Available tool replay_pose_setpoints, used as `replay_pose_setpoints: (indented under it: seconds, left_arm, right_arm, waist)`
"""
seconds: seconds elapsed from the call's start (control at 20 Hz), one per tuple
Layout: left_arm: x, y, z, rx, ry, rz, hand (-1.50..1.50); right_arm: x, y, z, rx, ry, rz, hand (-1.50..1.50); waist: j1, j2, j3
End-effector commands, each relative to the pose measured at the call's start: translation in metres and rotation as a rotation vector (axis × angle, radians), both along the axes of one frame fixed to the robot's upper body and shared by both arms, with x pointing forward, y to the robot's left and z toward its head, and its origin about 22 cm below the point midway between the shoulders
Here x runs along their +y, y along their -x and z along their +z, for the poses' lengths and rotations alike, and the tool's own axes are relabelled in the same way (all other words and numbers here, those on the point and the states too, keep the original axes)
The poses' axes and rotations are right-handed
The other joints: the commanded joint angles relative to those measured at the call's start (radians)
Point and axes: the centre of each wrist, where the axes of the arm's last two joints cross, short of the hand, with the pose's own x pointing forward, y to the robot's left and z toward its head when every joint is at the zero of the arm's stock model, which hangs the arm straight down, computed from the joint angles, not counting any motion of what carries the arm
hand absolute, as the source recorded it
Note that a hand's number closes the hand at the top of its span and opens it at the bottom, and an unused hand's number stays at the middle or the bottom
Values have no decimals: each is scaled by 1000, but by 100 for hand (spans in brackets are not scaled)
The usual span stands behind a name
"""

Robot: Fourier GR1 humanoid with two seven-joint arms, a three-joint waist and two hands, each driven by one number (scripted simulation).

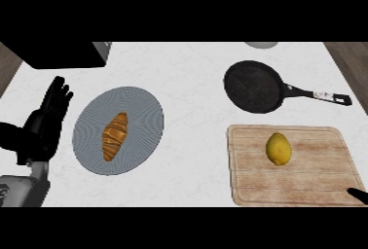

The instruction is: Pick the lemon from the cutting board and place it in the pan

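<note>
A yellow lemon (279,149) lies on the wooden cutting board (316,180) at the right of the counter. Beyond the board sits the black pan (253,86), its handle pointing right and nothing inside it. Only a black fingertip of my right hand (358,195) shows at the lower right corner, over the board's near right edge, well short of the lemon. My left hand (45,121) rests open at the far left with its fingers pointing up.
A grey round plate (140,104) holding a croissant (115,136) lies left of centre, beside my left hand. A black appliance (61,53) stands at the back left. A pale object (261,44) peeks in at the top edge.
</note>
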Motion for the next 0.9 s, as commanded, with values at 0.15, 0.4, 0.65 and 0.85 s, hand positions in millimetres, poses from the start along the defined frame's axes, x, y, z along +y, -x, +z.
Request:
replay_pose_setpoints:
  seconds: [0.15, 0.4, 0.65, 0.85]
  left_arm:
    - [-10, -12, -3, -2, 6, -20, 0]
    - [-12, -18, 10, -6, 3, -32, 0]
    - [-1, -27, -3, 4, 8, -37, 0]
    - [-21, -20, -2, 4, 4, -33, 0]
  right_arm:
    - [-9, 5, 89, 210, 313, 41, -150]
    - [21, -12, 140, 219, 325, 4, -150]
    - [46, -33, 158, 197, 380, -15, -150]
    - [72, -34, 162, 260, 342, 71, -150]
  waist:
    - [13, 4, -3]
    - [37, 4, 0]
    - [45, 8, 0]
    - [43, 4, 1]
